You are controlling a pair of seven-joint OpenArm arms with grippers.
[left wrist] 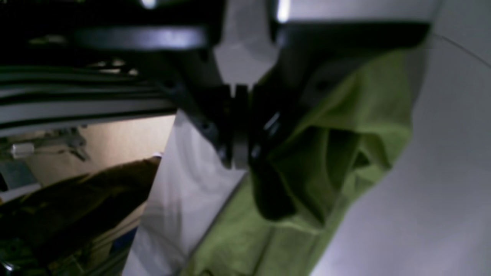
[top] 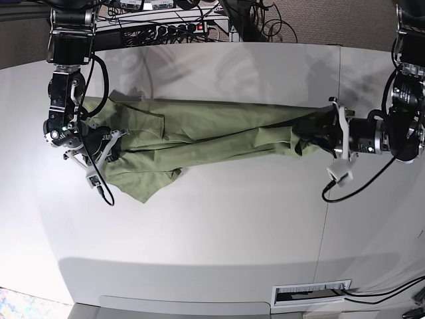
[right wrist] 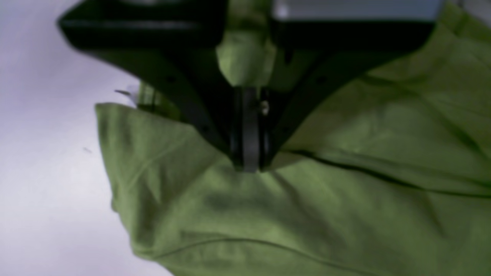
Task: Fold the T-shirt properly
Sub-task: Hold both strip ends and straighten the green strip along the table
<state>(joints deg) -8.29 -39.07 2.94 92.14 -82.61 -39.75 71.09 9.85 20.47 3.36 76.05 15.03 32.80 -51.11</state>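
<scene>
Currently the desk (top: pixel 219 239) carries the shirt (top: pixel 212 133), stretched in a long band across its upper half, running from about 9 o'clock to 3 o'clock in the base view. It's bunched and creased lengthwise, not flat; a loose flap droops toward 7 o'clock near the left end of the view.

Right arm's fingers (right wrist: pixel 249 161) are clenched on a pinch of cloth at the 9 o'clock end, fabric puckering right under the tips. Left arm's fingers (left wrist: pixel 239 157) are pressed together too, at the 3 o'clock end; green cloth hangs bunched just beside them toward 9 o'clock, so they look to be grasping that end, though the wrist view is blurry on the exact contact.

Step in hand, my read: holding both ends to stretch and straighten before folding. No neat fold yet.

Next move calls for even tension from both arms, laying the band flat, then sorting out that drooping flap. Thin fabric, could slip or re-bunch.
</scene>
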